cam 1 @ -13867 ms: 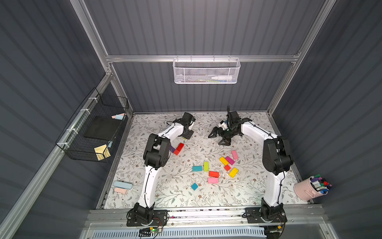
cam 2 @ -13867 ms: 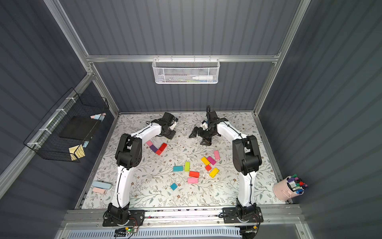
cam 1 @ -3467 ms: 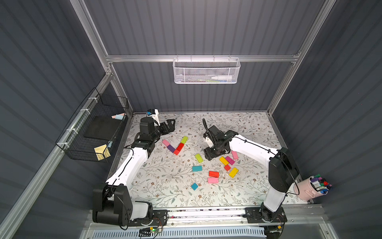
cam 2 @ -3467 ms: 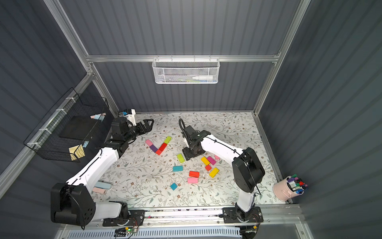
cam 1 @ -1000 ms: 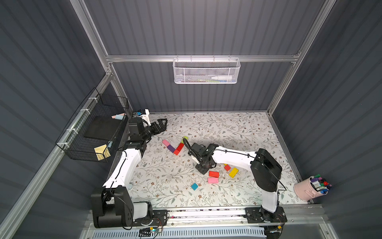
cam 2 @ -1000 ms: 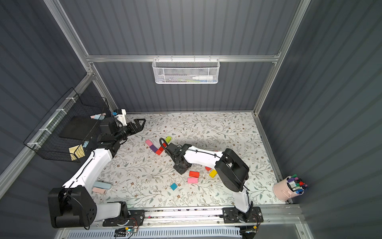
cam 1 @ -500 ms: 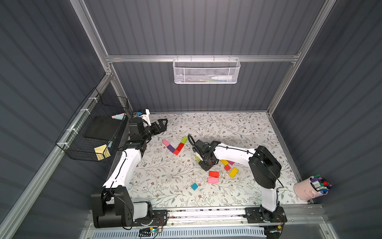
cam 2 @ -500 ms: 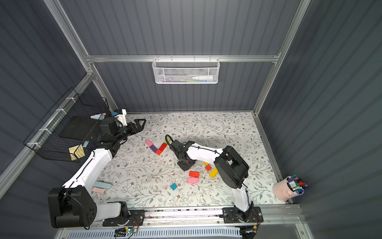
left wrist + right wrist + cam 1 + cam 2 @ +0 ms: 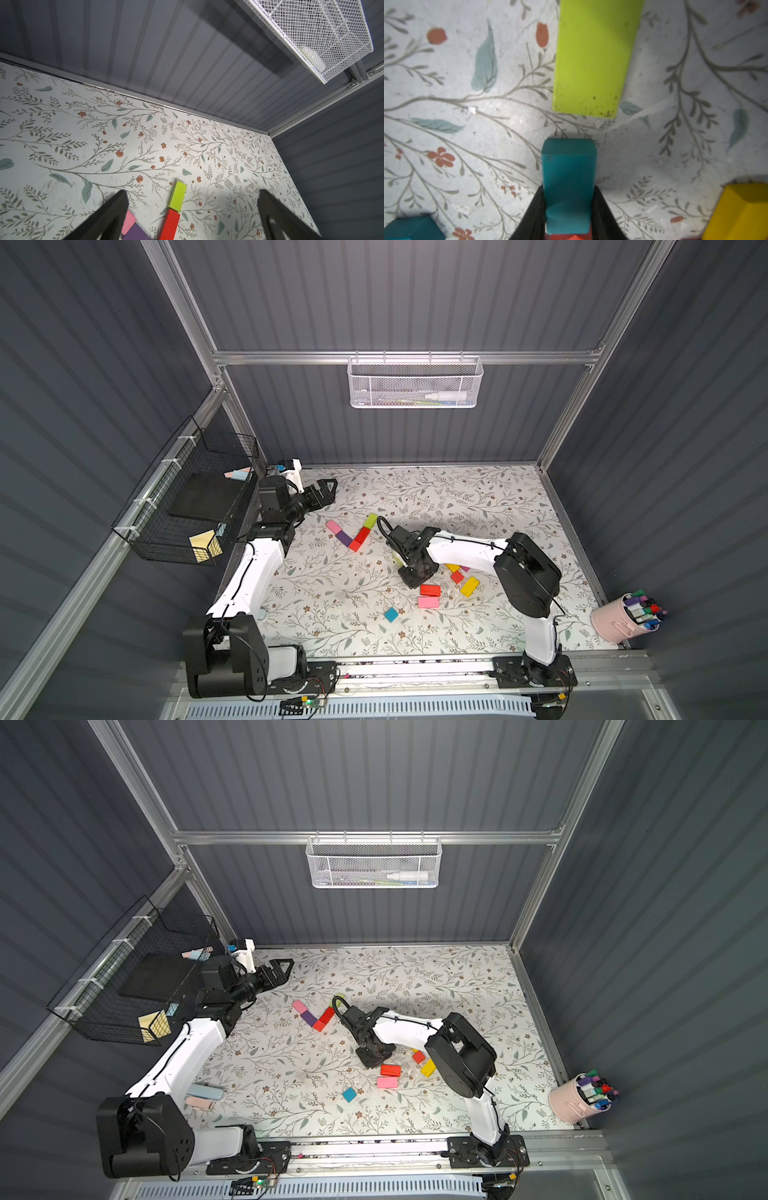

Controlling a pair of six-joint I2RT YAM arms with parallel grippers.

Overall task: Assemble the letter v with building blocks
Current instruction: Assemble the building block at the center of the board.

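Near mid floral-print tabletop (image 9: 457, 497), right gripper (image 9: 568, 199) pinches a teal rectangular matte brick (image 9: 568, 174); left gripper (image 9: 326, 491) hangs spread wide, empty.
Unfinished V of coloured bricks (image 9: 360, 537) lies nearby; a skewed set-down could knock its lime end brick (image 9: 370, 520) askew.

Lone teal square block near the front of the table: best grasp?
Come straight down on the teal square block and pinch two opposite side faces. It lies flat on the table, turned diagonally, so rotate the wrist to match. Nothing crowds it, so either pair probably works.
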